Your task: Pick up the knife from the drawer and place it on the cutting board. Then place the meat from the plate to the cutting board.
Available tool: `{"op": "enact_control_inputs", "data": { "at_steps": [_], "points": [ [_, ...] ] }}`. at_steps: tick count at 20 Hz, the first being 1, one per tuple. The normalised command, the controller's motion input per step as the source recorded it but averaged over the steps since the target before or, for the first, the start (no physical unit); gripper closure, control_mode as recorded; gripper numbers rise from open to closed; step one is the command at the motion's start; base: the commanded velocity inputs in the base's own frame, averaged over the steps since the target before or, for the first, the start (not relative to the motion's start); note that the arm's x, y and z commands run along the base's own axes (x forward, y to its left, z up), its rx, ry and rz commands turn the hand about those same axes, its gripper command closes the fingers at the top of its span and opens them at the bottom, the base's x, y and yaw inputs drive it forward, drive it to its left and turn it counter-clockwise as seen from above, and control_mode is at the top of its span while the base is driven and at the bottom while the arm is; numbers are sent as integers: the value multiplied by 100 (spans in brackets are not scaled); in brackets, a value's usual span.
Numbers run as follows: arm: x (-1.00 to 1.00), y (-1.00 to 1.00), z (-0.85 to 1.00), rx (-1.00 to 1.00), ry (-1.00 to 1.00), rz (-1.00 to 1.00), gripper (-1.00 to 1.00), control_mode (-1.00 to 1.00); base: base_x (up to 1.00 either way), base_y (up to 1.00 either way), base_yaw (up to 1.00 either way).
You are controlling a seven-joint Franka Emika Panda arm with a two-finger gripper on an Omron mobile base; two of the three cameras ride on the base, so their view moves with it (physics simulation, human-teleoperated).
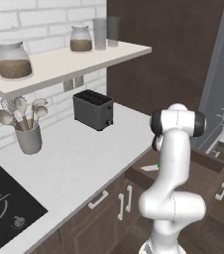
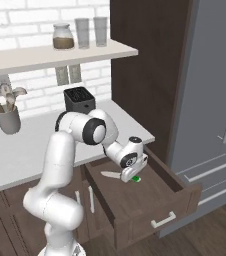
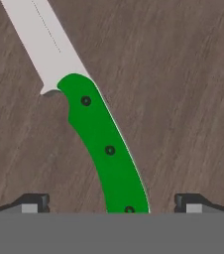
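The one knife (image 3: pixel 99 134) lies flat on the wooden floor of the pulled-out drawer (image 2: pixel 150 200), its green handle towards the hand (image 3: pixel 111 201) and its pale blade running away from it. The hand hangs low over the handle with its two fingertips (image 3: pixel 34 202) spread as wide as they go, one on each side of the handle's end, and holds nothing. The knife looks light, stiff and thin, so it will likely sit low and be hard to get under; the smooth blade looks slippery. The curved handle, with three dark rivets, is the better place to take hold, squeezed across its narrow width near the middle. On the worktop (image 1: pixel 74 158) stand one toaster (image 1: pixel 93 109) and one utensil pot (image 1: pixel 28 137); the shelf (image 1: pixel 59 62) carries two jars and two glasses.
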Motion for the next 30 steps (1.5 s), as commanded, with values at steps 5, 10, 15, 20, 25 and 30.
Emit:
{"op": "enact_control_inputs", "data": {
  "at_steps": [5, 10, 15, 20, 25, 30],
  "points": [
    [15, 0, -43, 0, 7, 0, -100, -100, 0, 0, 0],
    [24, 1, -45, 0, 9, 0, 100, -100, 0, 0, 0],
    [8, 0, -46, 1, 7, 1, 100, -100, 0, 0, 0],
    [-23, 0, -37, 5, 0, 4, 100, -100, 0, 0, 0],
    [-24, -1, -13, 8, 0, 2, 100, -100, 0, 0, 0],
    [-66, -11, 4, 0, -1, 5, 100, -100, 0, 0, 0]
  ]
}}
